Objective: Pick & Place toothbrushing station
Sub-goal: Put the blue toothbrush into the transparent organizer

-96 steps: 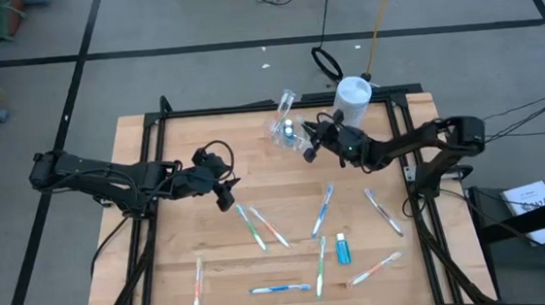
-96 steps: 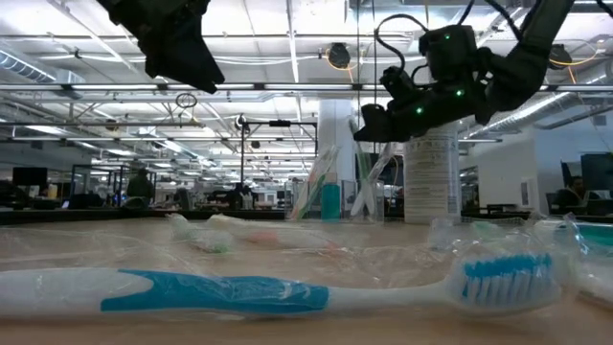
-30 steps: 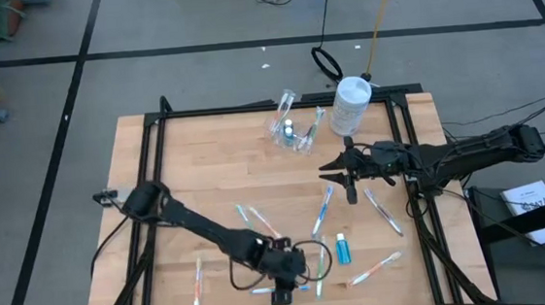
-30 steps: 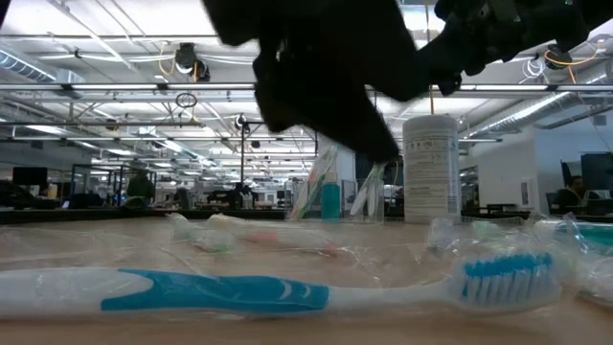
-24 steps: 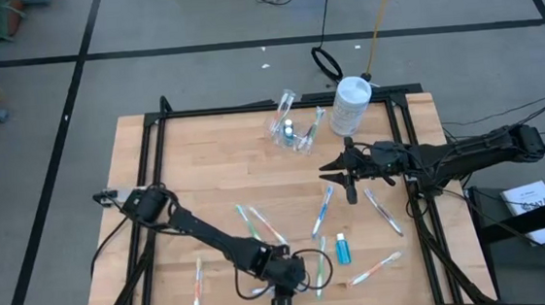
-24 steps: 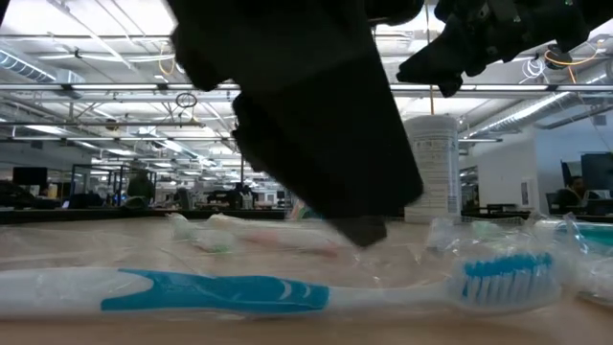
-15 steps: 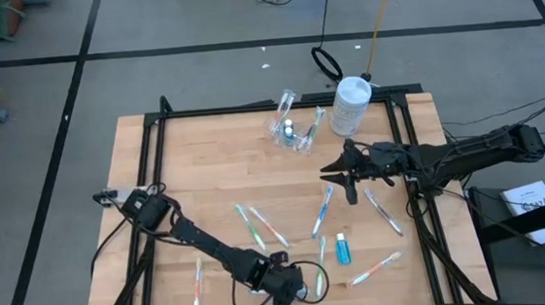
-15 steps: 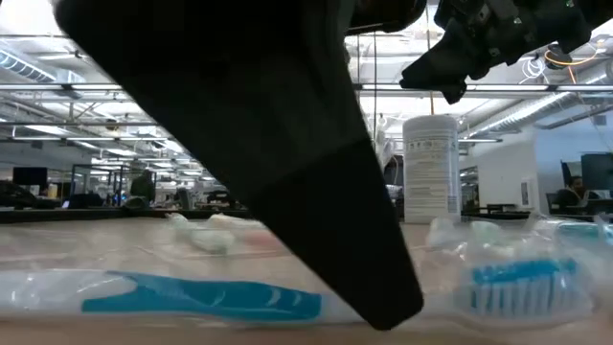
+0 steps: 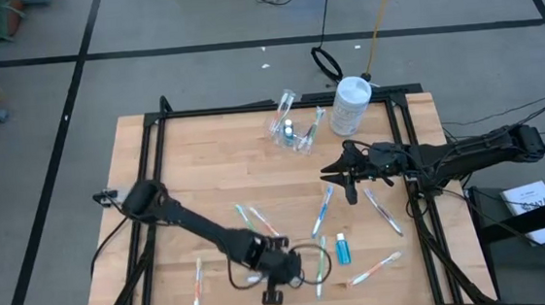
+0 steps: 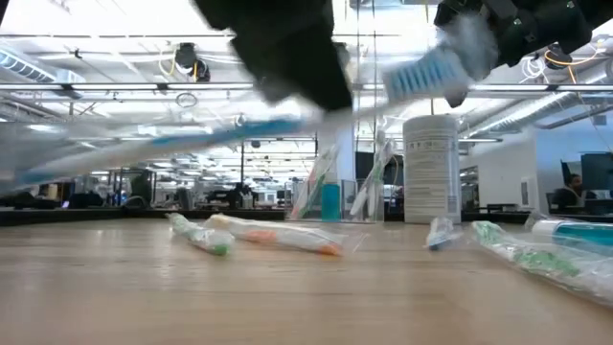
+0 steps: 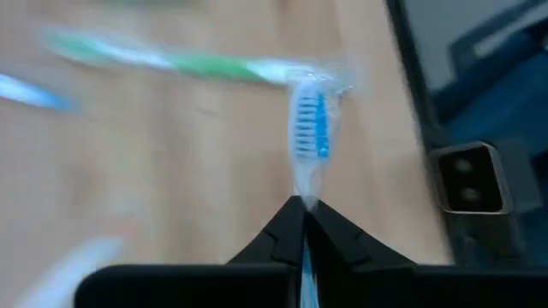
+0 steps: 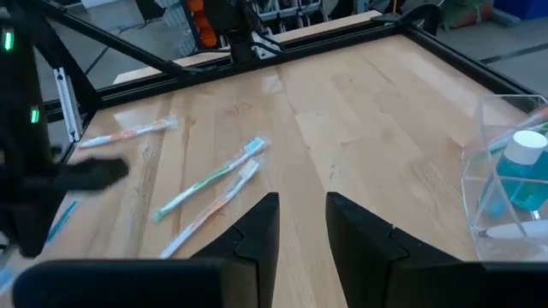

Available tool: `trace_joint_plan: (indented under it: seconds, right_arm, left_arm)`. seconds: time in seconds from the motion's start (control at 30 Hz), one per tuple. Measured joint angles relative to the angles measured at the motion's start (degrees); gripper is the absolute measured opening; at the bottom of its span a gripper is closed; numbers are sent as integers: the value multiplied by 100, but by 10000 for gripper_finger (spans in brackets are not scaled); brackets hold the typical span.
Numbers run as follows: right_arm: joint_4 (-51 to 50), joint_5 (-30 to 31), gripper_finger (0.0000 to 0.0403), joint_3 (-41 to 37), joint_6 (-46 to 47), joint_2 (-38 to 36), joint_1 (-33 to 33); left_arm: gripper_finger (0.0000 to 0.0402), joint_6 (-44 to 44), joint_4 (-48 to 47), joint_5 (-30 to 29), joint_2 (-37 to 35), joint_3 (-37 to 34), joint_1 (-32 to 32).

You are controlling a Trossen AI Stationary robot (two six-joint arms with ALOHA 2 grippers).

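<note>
My left gripper (image 9: 275, 287) is near the table's front edge, shut on a blue-and-white toothbrush (image 10: 192, 134) in a clear wrapper, which it holds up off the wood. The toothbrush's head (image 11: 310, 128) sticks out past the fingertips. The clear holder (image 9: 295, 131) stands at the far middle with a white-capped blue bottle inside. My right gripper (image 9: 338, 174) hovers open over the table's right half and touches nothing. Several wrapped toothbrushes (image 9: 259, 227) and a blue mouthwash bottle (image 9: 343, 251) lie flat on the table. My left gripper pinches the toothbrush's neck (image 11: 304, 184), just behind the head, between its two shut fingertips (image 11: 287, 224). The fingers come slanting down from above. The toothbrush is lifted clear of the table and tilted, with the head end (image 10: 431, 72) higher and the handle (image 10: 115, 149) trailing lower.
A white round bottle (image 9: 351, 102) stands at the far right beside the holder. Black frame rails (image 9: 153, 181) run along the table's left, right and far sides. Bare wood lies between the holder and the scattered toothbrushes.
My left gripper has dropped onto the blue toothbrush at the table's near edge, shut on it and risen again. The toothbrush, which lay flat on the wood, now hangs clear of the table, tilted with its head up.
</note>
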Motion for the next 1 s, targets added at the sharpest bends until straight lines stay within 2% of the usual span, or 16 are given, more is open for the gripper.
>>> trace_joint_plan:
  seconds: [0.1, 0.3, 0.43, 0.53, 0.7, 0.77, 1.0]
  right_arm:
    - [9, 2, 89, 0, -3, -2, 0]
    - [15, 2, 89, -2, -5, -2, 0]
    - [10, 2, 89, -2, -5, -1, -2]
    - [9, 2, 89, -2, -5, -1, -2]
    - [9, 2, 89, -2, -25, -1, -2]
    - [3, 2, 89, -2, -25, -1, -2]
    - [6, 2, 89, -2, -26, -1, -2]
  left_arm:
    - [7, 512, -331, -532, -581, 0, 232]
    - [12, 1356, -573, -2295, -1796, 4, 719]
    - [4, 2384, -224, -2591, -2436, 11, 1215]
    - [9, 2897, 571, -2282, -2794, -219, 1788]
    - [5, 3195, 2311, -756, -3071, -1211, 3082]
    - [3, 3123, 3170, -323, -3060, -1720, 3568]
    - [3, 2549, 6660, -45, -2651, -3402, 4785]
